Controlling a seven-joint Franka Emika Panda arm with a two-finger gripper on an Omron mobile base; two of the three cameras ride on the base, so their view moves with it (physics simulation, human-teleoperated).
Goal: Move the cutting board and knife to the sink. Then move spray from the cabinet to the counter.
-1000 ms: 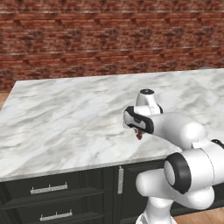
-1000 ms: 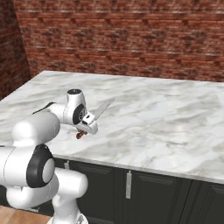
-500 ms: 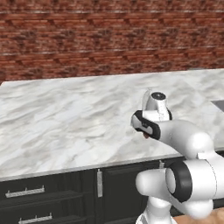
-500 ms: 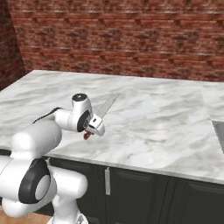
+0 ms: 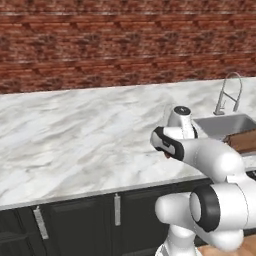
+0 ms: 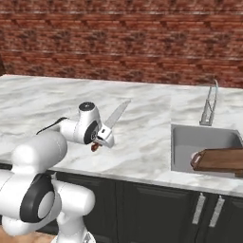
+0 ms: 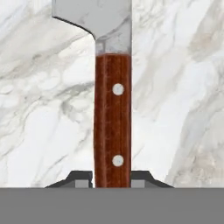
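Base shifted toward sink, now in view with cutting board inside it; gripper clamped on knife handle above desk, blade toward 1 o'clock; carry step, next lowering into basin.

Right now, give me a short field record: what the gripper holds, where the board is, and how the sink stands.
gripper: shut on the brown riveted handle of the silvery-bladed knife
knife: held above the white marble counter, blade angled up toward the sink side
reddish-brown wooden cutting board: already in the square grey steel sink, leaning over its right side
faucet: behind the basin
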